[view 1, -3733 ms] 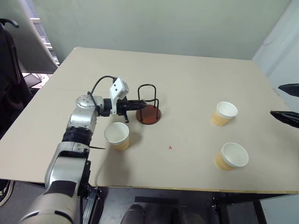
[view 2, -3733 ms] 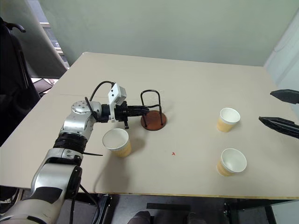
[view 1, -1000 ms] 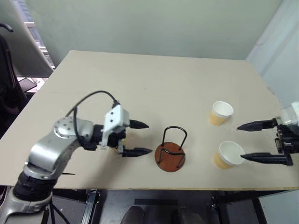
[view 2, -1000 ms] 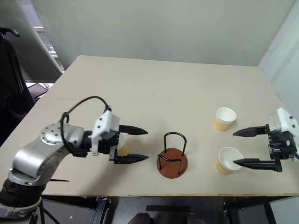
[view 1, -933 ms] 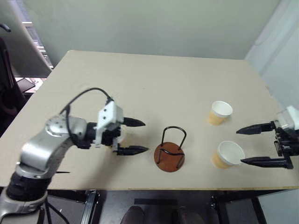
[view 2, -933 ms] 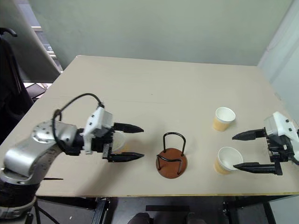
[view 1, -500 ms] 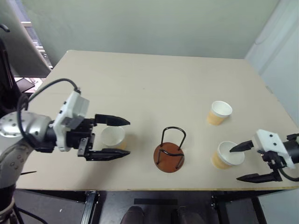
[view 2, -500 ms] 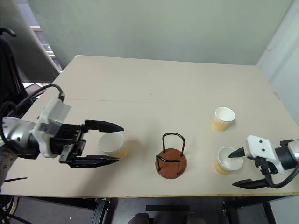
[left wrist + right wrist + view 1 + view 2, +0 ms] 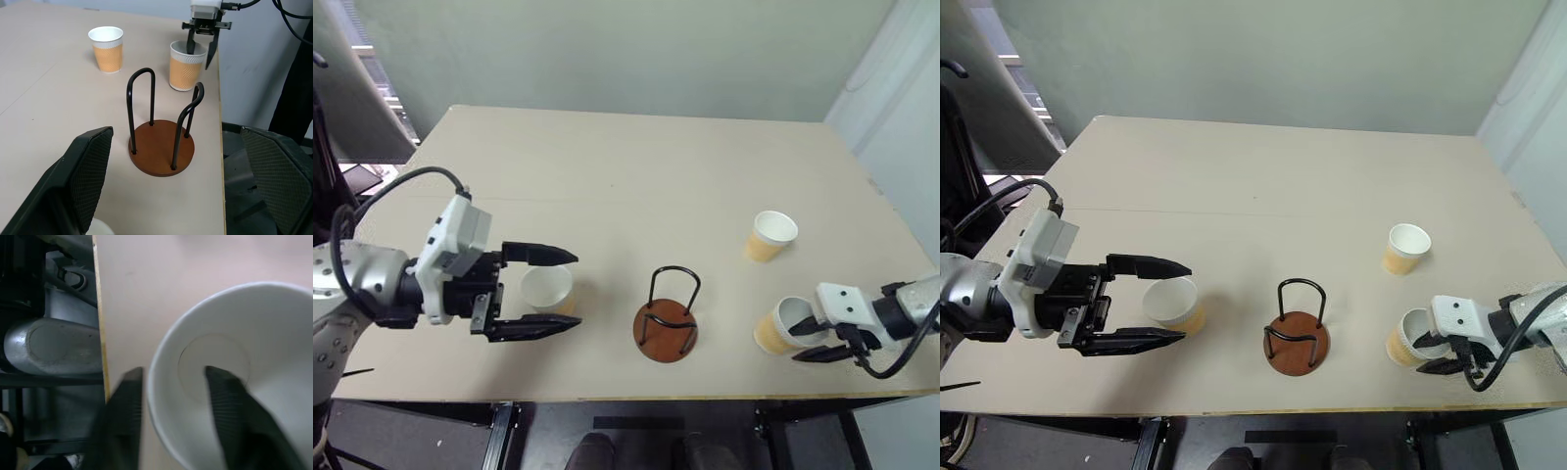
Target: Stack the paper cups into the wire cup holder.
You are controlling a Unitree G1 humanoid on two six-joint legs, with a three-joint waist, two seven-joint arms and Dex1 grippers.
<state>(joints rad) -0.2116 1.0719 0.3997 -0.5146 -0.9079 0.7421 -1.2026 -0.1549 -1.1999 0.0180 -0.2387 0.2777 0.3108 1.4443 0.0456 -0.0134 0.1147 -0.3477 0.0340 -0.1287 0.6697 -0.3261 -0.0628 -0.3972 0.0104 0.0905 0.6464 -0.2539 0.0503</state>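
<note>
Your table (image 9: 636, 176) carries four task items and both grippers.

Wire cup holder (image 9: 665, 328) — upright near the front edge, roughly midway between your two arms. Round reddish-brown base, two black wire loops standing on it, no cup inside.

Paper cup, left (image 9: 548, 290) — upright, mouth up, to the left of the holder. It sits between the two fingers of your left gripper (image 9: 554, 291) in the head views, but those fingers hover above it and do not touch it.

Paper cup, far right (image 9: 771, 235) — upright, alone, toward the right side of the table and farther back than the holder.

Paper cup, near right (image 9: 780, 325) — upright close to the front right corner, just in front of the far right cup.

Left gripper: fingers spread wide, pointing toward the holder, nothing between them that they grip. Its wrist view looks past both fingers straight at the holder and the two right-hand cups.

Right gripper (image 9: 815, 339) — angled down at the near right cup. One finger (image 9: 227, 401) is inside the cup's mouth, the other outside the wall, so the rim stands between them. The fingers are drawn close on either side of that wall; you cannot tell for certain whether they press it yet. The cup stands on the table.
</note>
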